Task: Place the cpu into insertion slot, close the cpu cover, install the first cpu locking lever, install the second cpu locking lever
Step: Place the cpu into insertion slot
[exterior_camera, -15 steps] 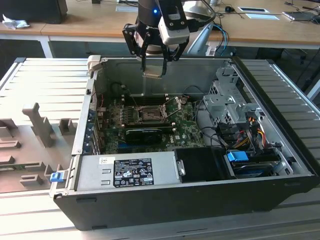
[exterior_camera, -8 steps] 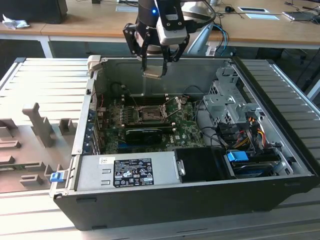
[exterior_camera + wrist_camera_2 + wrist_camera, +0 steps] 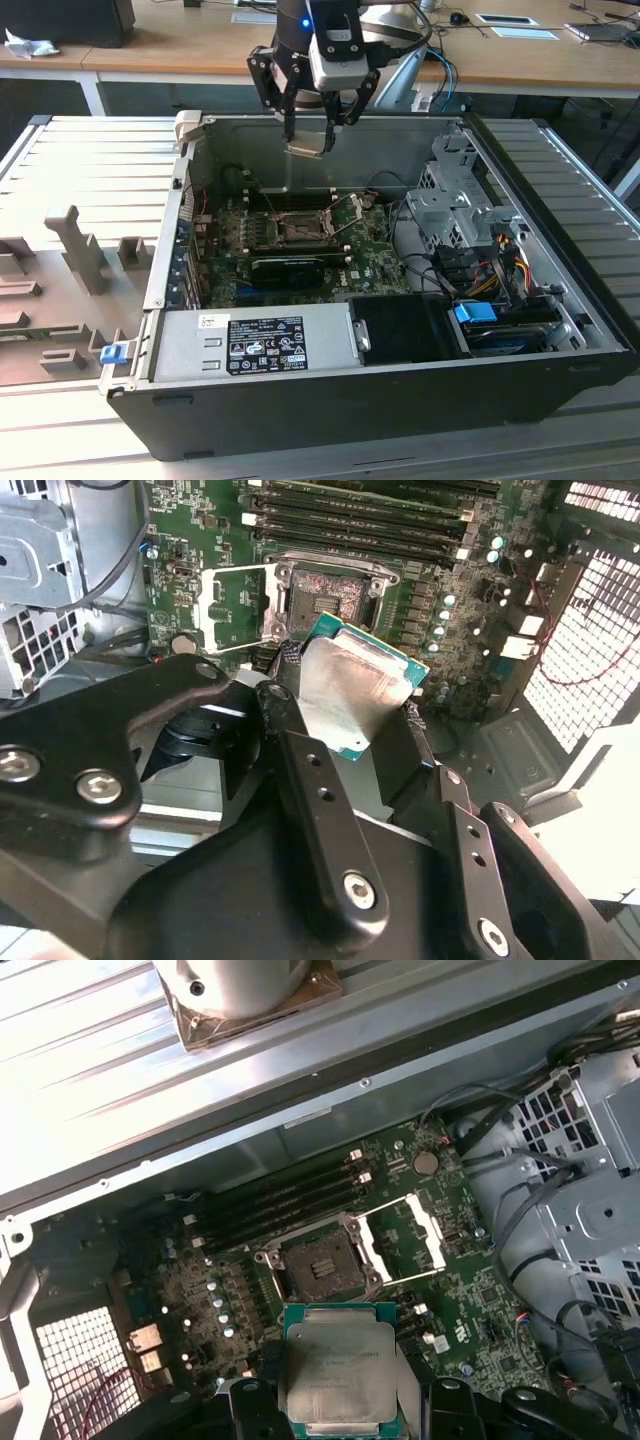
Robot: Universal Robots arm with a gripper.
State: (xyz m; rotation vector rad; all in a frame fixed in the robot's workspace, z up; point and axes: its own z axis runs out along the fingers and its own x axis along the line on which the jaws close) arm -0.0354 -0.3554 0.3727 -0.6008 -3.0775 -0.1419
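Hanging over the open case (image 3: 330, 400) in the upper middle of the exterior view, the gripper (image 3: 308, 140) is clenched on the cpu (image 3: 304, 148), its jaws pinching opposite edges. The slot (image 3: 298, 228) sits well below, at the frame's centre, uncovered. The cover (image 3: 350, 215) stands flipped open just beside it, on the exterior view's right. A risk: the chip looks slightly tilted in the second wrist view, so it could seat crooked, or a finger could catch the raised cover. Count: one cpu, one slot, one cover, one gripper.
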